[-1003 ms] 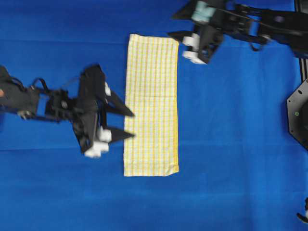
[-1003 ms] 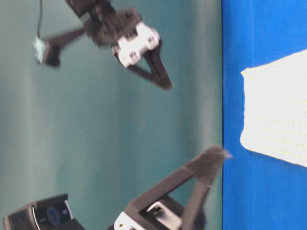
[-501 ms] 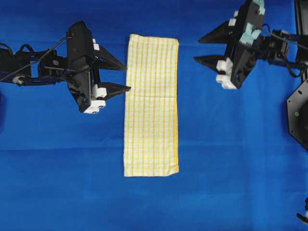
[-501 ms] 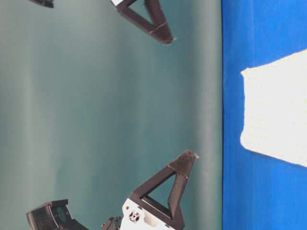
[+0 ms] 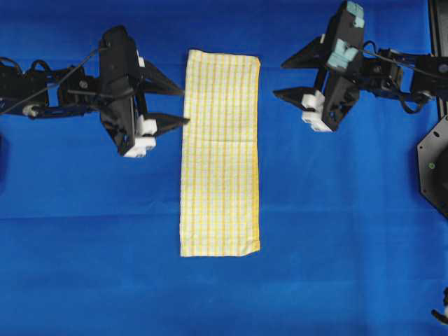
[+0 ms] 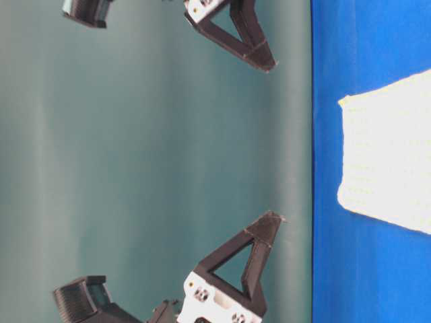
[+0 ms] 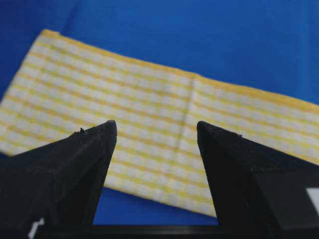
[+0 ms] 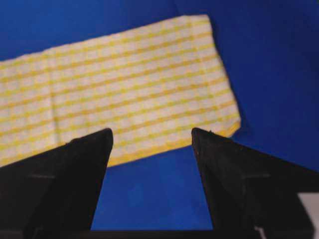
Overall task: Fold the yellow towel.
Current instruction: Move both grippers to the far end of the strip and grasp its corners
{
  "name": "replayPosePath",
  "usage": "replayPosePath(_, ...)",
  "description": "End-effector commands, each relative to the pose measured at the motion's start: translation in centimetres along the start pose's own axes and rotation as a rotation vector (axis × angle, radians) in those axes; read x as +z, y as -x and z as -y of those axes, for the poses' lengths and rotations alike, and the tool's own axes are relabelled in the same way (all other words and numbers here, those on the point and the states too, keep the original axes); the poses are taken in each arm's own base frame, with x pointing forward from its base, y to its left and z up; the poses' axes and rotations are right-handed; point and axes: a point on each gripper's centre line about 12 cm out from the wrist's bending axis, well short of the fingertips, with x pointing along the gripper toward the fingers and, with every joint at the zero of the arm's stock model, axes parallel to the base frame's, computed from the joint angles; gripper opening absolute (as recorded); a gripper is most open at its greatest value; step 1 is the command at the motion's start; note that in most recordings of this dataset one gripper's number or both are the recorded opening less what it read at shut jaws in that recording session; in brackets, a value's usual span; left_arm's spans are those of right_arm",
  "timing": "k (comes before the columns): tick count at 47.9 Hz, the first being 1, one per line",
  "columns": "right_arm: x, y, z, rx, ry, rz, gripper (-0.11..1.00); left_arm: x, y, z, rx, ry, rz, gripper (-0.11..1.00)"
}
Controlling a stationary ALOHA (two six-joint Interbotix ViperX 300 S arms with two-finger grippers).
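Cloth first: your thin woven yellow towel (image 5: pixel 220 152), white with fine yellow stripes crossing into checks and a yellow hem, lies flat as a long narrow strip on the blue fabric-covered table (image 5: pixel 336 231). Its long sides run toward the table's near and far edges in the overhead view, and it sits roughly midway between the left and right edges. A faint crease crosses the strip about halfway along.

Your left gripper (image 5: pixel 185 106) hangs just beside the towel's left long edge, toward the far end of the strip. Its black pointed fingers (image 7: pixel 84 164) stand wide apart with nothing between them, tips aimed at the cloth; the table-level view shows them raised above the table, not touching.

Your right gripper (image 5: pixel 278 78) hangs on the other side, a little clear of the towel's right long edge, also near the far end. Its fingers (image 8: pixel 75 179) are spread wide and hold nothing. From its wrist camera you see the towel's far right corner lying flat on the blue surface just ahead of the tips.
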Motion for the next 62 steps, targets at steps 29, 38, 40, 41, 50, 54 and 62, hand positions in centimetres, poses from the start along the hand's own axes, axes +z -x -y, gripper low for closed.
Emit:
replayPosePath(29,-1.4,-9.1,6.2,-0.125,-0.173,0.008,0.70,-1.8,-6.2,-8.9,0.207,0.080,0.018,0.75)
replayPosePath(38,-2.6,-10.7,6.6,-0.138,-0.201,-0.017,0.70,-3.1,-7.7,-10.2,0.231,0.094,-0.010,0.75)
replayPosePath(40,-2.8,-11.0,6.7,-0.141,-0.205,-0.023,0.70,-3.4,-8.0,-10.3,0.233,0.094,-0.013,0.75)
replayPosePath(41,-3.0,-11.1,6.7,-0.140,-0.205,-0.025,0.70,-3.6,-8.1,-10.4,0.236,0.096,-0.012,0.75)
replayPosePath(50,-3.6,-11.6,6.8,-0.147,-0.220,-0.035,0.70,-4.7,-8.8,-11.0,0.250,0.104,-0.020,0.75)
replayPosePath(54,-3.6,-11.6,6.9,-0.150,-0.227,-0.037,0.70,-5.2,-9.2,-11.1,0.251,0.115,-0.032,0.75)
replayPosePath(62,-3.6,-11.7,6.6,-0.145,-0.227,-0.036,0.66,-6.1,-9.7,-11.2,0.258,0.146,-0.061,0.63)
